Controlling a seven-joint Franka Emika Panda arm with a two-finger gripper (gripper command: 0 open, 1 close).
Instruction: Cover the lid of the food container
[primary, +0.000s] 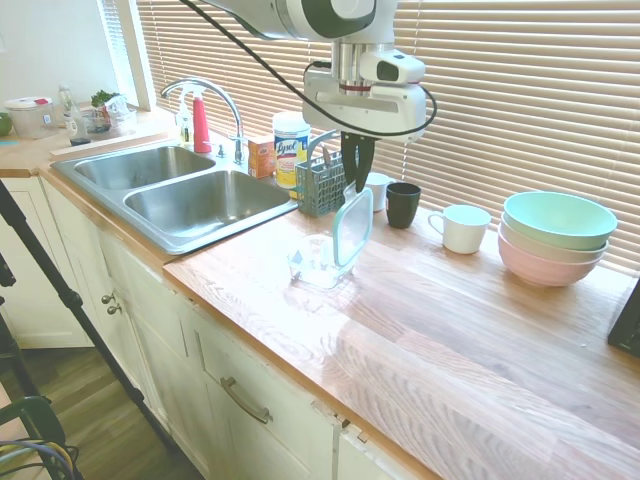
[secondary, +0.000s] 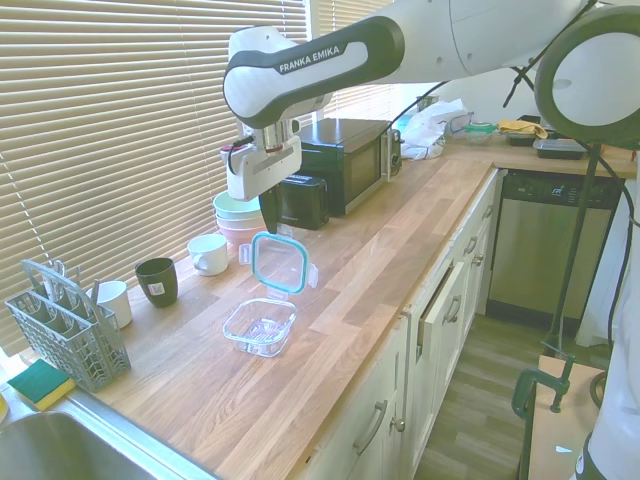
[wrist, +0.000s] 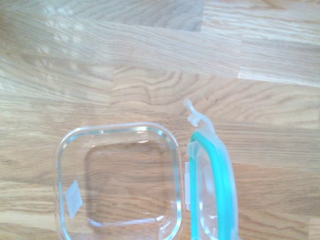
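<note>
Sunlit kitchen, slatted blinds (primary: 520, 90) across the windows, wooden surface (primary: 450, 320), steel double sink (primary: 180, 195), cream cabinets (primary: 240, 400), wood-plank floor (secondary: 490, 400)

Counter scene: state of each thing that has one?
Clear teal-rimmed plastic lid: on edge, hanging from gripper, above and beside the dish, not on it.
Clear glass square food container: open, empty, upright on wooden counter.
Gripper: shut on lid's top edge.
Dark mug: upright.
Mint and pink bowls: stacked.

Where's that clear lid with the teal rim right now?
The clear teal-rimmed lid hangs on edge from the gripper, just above the wooden counter, beside the small clear glass container and not yet on it.
</note>
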